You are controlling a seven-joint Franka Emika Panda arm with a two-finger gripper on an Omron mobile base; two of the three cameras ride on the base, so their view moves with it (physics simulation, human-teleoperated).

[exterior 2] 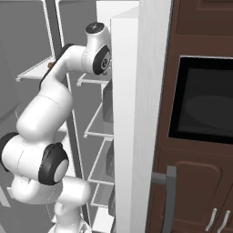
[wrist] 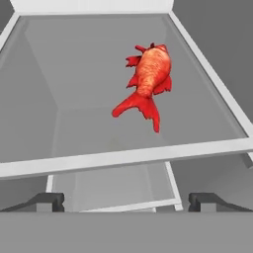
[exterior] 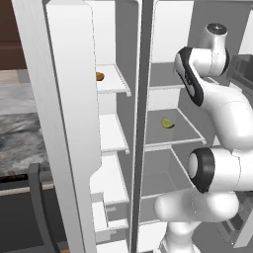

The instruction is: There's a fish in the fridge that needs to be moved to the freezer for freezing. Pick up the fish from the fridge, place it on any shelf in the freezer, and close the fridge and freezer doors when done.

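Fish [wrist: 147, 81] lies flat on a clear fridge shelf [wrist: 123, 158] in the hand view, red-orange, tail fanned toward the near edge, head toward the far wall, right of the shelf's centre. Nothing touches it. Gripper [wrist: 126, 201] sits short of the shelf's white front rim, its two dark fingertips [wrist: 44, 201] set wide apart at the bottom corners, holding nothing; the fish lies well beyond them. A lower shelf shows through the glass under the near rim. Left base view: both doors stand open. Freezer door [exterior: 64, 123] swings out on the left, close to the camera. Freezer [exterior: 112, 118] is the narrow left compartment with short white shelves; a small brown lump [exterior: 100, 76] rests on its upper shelf at the left edge. Fridge [exterior: 170, 128], the wider grey compartment on the right, holds a yellow-green fruit [exterior: 167, 122] on its middle shelf. The arm [exterior: 217, 123] rises from the lower right and bends into the fridge's upper right side. Right base view: the fridge door [exterior 2: 136, 118] stands edge-on at centre, with its grey see-through bins on the inner face. The arm reaches past it toward the shelves. Brown cabinets [exterior 2: 200, 182] and a dark oven window [exterior 2: 205, 107] are at right.
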